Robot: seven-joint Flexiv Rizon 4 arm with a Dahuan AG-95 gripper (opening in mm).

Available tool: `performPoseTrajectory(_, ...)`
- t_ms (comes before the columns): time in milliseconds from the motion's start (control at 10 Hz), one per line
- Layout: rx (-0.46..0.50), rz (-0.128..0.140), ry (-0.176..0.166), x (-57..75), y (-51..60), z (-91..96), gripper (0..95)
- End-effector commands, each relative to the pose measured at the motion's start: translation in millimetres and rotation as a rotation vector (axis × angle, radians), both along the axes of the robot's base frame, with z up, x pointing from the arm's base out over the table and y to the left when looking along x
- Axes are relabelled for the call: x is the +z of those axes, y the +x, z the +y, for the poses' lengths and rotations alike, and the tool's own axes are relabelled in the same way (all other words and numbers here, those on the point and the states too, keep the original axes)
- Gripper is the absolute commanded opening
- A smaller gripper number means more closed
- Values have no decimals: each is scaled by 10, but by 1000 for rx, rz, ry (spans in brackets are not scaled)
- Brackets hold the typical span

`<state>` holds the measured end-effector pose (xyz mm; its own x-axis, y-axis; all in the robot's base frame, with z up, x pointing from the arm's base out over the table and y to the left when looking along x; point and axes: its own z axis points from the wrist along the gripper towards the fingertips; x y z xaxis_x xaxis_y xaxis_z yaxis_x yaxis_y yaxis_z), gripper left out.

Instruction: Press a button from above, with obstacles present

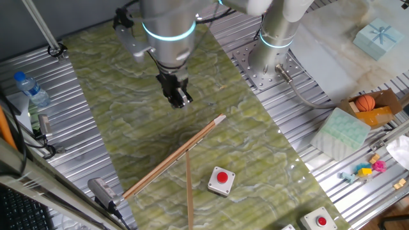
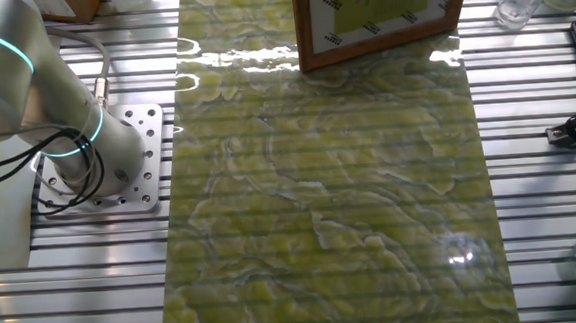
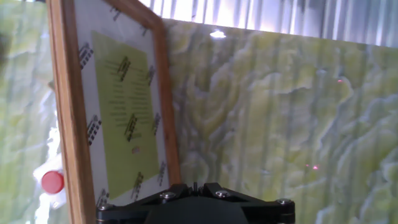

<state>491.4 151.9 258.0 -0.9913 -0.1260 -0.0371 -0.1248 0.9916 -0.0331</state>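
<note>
The red button (image 1: 222, 177) sits in its small grey box (image 1: 220, 187) on the green marbled mat, near the front. A standing wooden picture frame and its prop leg meet at an angle just left of it. The prop leg (image 1: 189, 191) runs toward the front edge. My gripper (image 1: 181, 100) hangs well above the mat, behind the frame and far from the button, fingers shut and empty. In the hand view the gripper (image 3: 194, 185) is at the bottom edge. There the frame borders a white sheet with a yellow label, and the button (image 3: 53, 181) peeks out left of it.
A second grey red-button box (image 1: 319, 220) lies at the front right. The robot base (image 1: 275, 38) stands right of the mat, a water bottle (image 1: 29, 89) to the left. A foam block (image 1: 344, 131) and a cardboard box (image 1: 377, 112) lie at the right. The wood-framed sheet (image 2: 381, 41) stands near the mat's middle.
</note>
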Motion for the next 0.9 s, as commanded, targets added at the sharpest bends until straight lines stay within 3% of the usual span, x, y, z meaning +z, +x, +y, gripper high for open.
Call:
performPoseTrajectory(100,223,-6,-17,-1,4,-2,0)
performPoseTrajectory(200,221,-5,-16,-1,4,-2,0)
performPoseTrajectory(500,200,-6,-5,202,-70,179,0)
performPoseTrajectory(700,175,0,20,337,-72,409,0)
performPoseTrajectory(900,140,6,23,402,-85,698,0)
